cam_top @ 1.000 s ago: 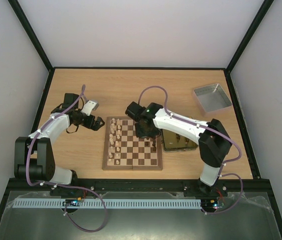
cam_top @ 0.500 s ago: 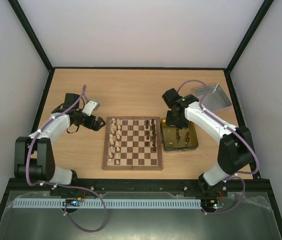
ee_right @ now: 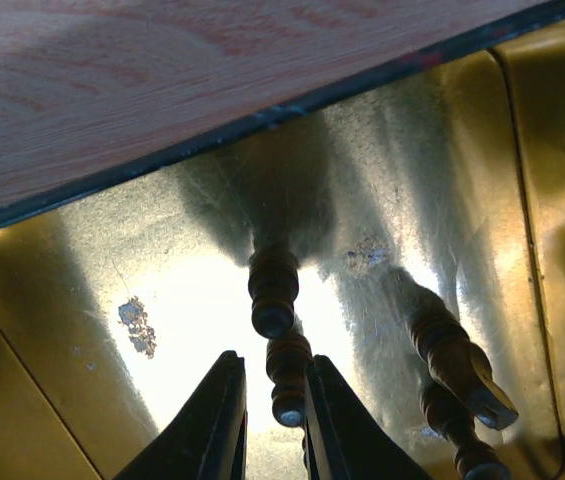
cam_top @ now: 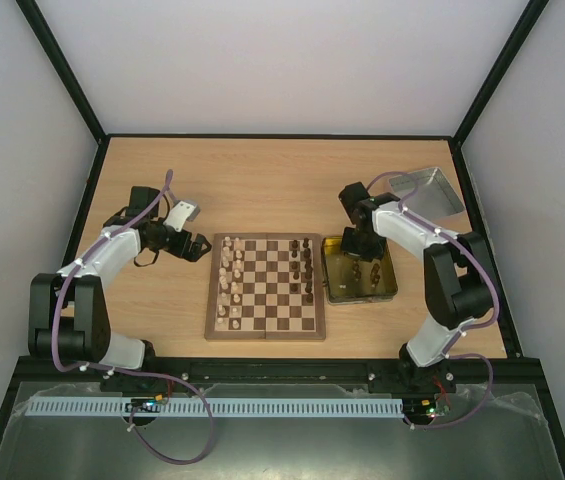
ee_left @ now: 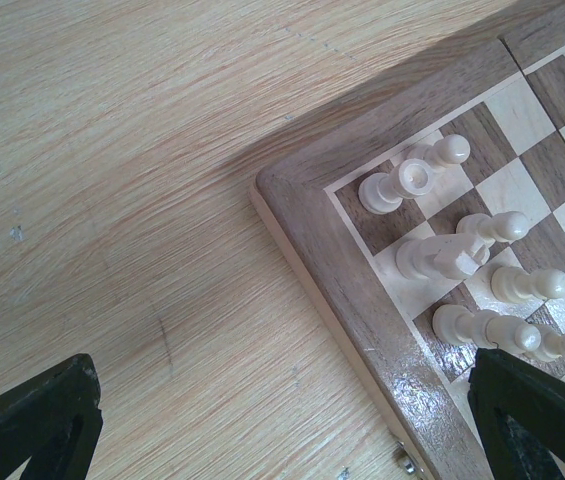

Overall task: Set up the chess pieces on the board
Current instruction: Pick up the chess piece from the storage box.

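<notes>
The board [cam_top: 266, 334] lies mid-table. Cream chess pieces [cam_top: 230, 280] stand in its two left columns and several dark chess pieces [cam_top: 307, 265] along its right side. My right gripper [cam_top: 357, 245] is down in the gold tin [cam_top: 387, 290]. In the right wrist view its narrowly open jaws [ee_right: 272, 375] straddle an upright dark piece [ee_right: 290, 380], with a gap on the left side. Another dark piece [ee_right: 274, 290] stands just behind it. My left gripper [cam_top: 200, 246] is wide open and empty by the board's far left corner [ee_left: 362, 250], beside cream pieces [ee_left: 432, 255].
A silver-grey metal tray [cam_top: 425, 195] sits at the back right. More dark pieces [ee_right: 452, 360] stand in the tin to the right of my fingers. The tin wall [ee_right: 262, 120] rises just ahead, with the wooden table [ee_right: 162, 60] beyond.
My right arm has swung from the board's right side over to the gold tin and lowered its jaws around a dark piece. The left arm has not moved.
</notes>
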Motion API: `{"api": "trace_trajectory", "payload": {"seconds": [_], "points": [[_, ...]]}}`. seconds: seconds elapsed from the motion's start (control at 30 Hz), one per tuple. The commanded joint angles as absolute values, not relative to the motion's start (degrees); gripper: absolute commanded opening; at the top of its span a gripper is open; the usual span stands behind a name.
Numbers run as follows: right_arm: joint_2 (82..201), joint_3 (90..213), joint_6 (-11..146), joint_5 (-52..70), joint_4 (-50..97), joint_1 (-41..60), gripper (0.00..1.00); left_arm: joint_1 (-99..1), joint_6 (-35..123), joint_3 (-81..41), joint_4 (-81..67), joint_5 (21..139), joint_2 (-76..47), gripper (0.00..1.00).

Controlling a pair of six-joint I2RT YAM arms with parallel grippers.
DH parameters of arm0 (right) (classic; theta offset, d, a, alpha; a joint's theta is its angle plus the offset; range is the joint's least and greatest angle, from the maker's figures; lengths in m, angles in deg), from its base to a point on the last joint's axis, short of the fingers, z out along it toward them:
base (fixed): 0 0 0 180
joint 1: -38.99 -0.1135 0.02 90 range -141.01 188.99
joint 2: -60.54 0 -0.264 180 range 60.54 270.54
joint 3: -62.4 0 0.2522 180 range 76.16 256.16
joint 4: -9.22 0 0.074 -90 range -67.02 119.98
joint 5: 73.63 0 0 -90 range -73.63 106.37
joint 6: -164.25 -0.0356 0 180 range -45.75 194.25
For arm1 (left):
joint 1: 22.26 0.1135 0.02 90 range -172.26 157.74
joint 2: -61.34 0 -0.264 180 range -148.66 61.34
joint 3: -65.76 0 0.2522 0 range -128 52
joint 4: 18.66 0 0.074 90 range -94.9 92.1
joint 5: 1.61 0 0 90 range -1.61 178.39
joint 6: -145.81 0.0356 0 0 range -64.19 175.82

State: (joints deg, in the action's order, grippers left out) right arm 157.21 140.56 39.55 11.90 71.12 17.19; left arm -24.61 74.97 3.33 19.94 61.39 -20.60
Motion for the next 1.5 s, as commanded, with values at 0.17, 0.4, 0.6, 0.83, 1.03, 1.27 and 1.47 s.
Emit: {"api": "trace_trajectory", "payload": {"seconds": [0.17,0.4,0.6,0.83,1.03,1.27,1.47], "points": [[160.5,143.0,40.9,11.6,70.1,18.5,0.16,-24.9,76.0,3.7,20.5,60.6,-21.1,1.00],[161.3,143.0,40.7,11.8,69.7,18.8,0.15,-24.9,76.1,4.0,20.6,60.8,-20.6,1.00],[160.5,142.1,40.8,12.3,70.0,18.9,0.08,-24.9,75.9,3.8,20.6,60.8,-20.4,1.00],[158.3,142.2,40.7,12.9,71.6,18.9,0.06,-24.9,76.0,3.7,20.6,60.6,-20.6,1.00],[154.6,144.8,40.4,14.3,75.8,17.5,0.05,-24.9,76.0,3.7,20.5,60.7,-20.8,1.00],[151.8,150.5,39.0,15.6,81.9,10.5,0.05,-25.0,75.9,3.7,20.5,61.0,-20.8,1.00],[151.3,155.8,33.4,14.5,84.8,-0.1,0.05,-25.1,75.9,3.6,20.4,61.4,-20.9,1.00]]}}
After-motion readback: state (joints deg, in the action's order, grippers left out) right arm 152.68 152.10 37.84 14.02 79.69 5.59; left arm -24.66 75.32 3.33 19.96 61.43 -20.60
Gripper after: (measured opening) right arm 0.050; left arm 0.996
